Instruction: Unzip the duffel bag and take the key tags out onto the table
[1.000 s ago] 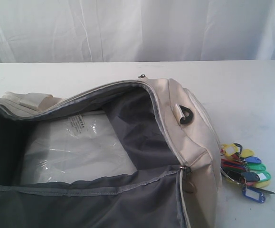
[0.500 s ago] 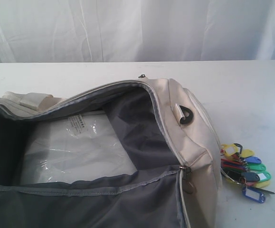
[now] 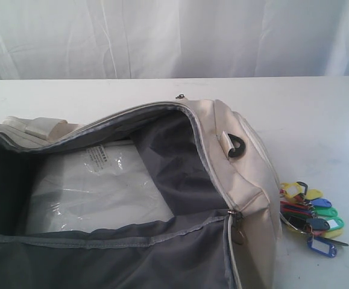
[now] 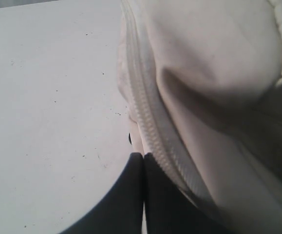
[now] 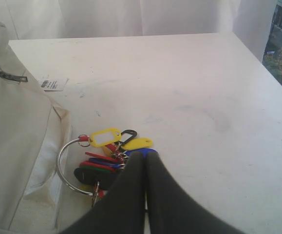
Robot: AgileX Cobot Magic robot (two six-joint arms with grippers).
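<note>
The cream-white duffel bag point(image 3: 249, 180) lies unzipped on the white table point(image 3: 313, 114), its grey lining showing. The key tags point(image 3: 310, 217), a bunch in yellow, blue, green, red and black, lie on the table just right of the bag's end. Neither gripper shows in the exterior view. In the right wrist view my right gripper point(image 5: 144, 155) is shut with nothing between its fingers, its tips over the key tags point(image 5: 104, 161) on their metal ring. My left gripper point(image 4: 143, 155) is nearly shut, most likely on the bag's fabric, at the outer zipper seam point(image 4: 153, 126).
A clear-wrapped white packet point(image 3: 96, 192) lies inside the bag. A silver zipper pull point(image 3: 239, 232) hangs at the opening's right end, below a black strap ring point(image 3: 236, 146). A barcode label point(image 5: 52, 84) lies on the table. The table edge point(image 5: 257, 63) runs close on the right.
</note>
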